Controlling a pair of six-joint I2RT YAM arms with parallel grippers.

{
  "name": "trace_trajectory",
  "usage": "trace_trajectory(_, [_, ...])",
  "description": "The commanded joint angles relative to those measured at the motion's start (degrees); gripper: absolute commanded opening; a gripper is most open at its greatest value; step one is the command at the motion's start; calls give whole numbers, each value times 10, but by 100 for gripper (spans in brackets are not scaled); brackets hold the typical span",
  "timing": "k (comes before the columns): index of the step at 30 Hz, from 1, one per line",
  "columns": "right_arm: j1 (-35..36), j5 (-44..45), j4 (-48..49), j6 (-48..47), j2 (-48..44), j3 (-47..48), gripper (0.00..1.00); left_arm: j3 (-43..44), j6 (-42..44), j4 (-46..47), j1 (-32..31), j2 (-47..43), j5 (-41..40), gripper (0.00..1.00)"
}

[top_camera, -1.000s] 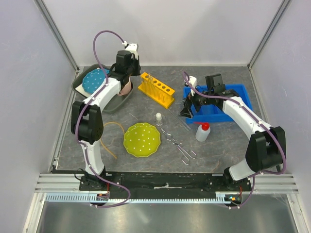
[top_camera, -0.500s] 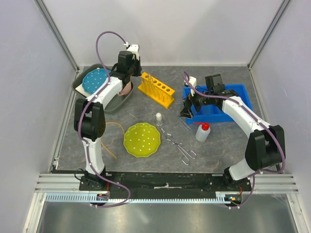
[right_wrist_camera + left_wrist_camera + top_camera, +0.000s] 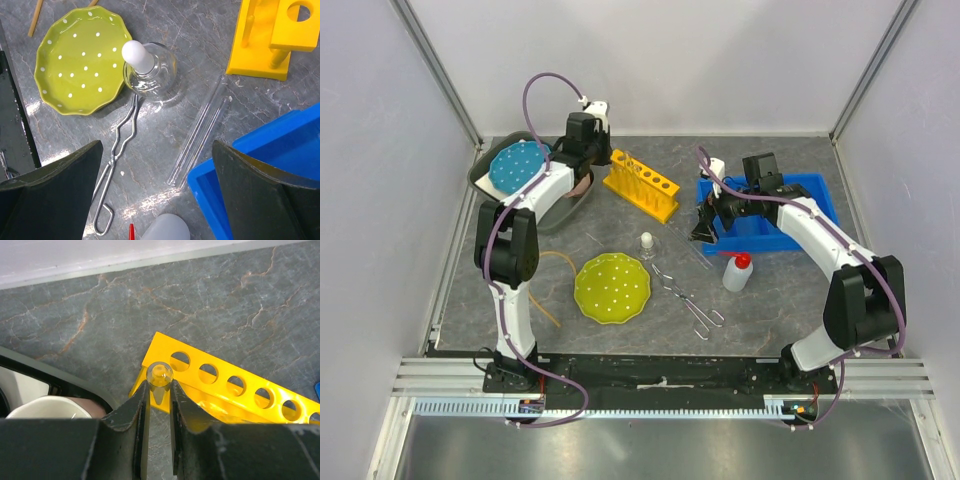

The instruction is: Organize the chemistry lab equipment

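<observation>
Left tool (image 3: 159,388) around slim glassy clear tube (image 3: 159,375)

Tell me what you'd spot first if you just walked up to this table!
The bright yellow test-tube rack at the back middle of the table jumps out first. At one end of it, the left gripper pinches a thin clear tube. Next comes the dotted yellow-green plate near the front, with the blue bin off to the right.
</observation>
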Motion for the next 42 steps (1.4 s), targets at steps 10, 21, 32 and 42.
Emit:
trace_trajectory(10, [-10,-21,5,-16,11,-3,98,-15,-9,1,4,-20,14,46])
trace_trajectory(21, [-10,26,-44,-37,-11,49,98,-25,-9,-72,6,-141,-21,63])
trace_trajectory(32, [-8,43,-49,10,-19,112,98,-294,-53,-34,35,-450,-37,100])
trace_trajectory(42, [107,215,-124,-6,44,173,98,-467,-75,-94,43,-683,82,100])
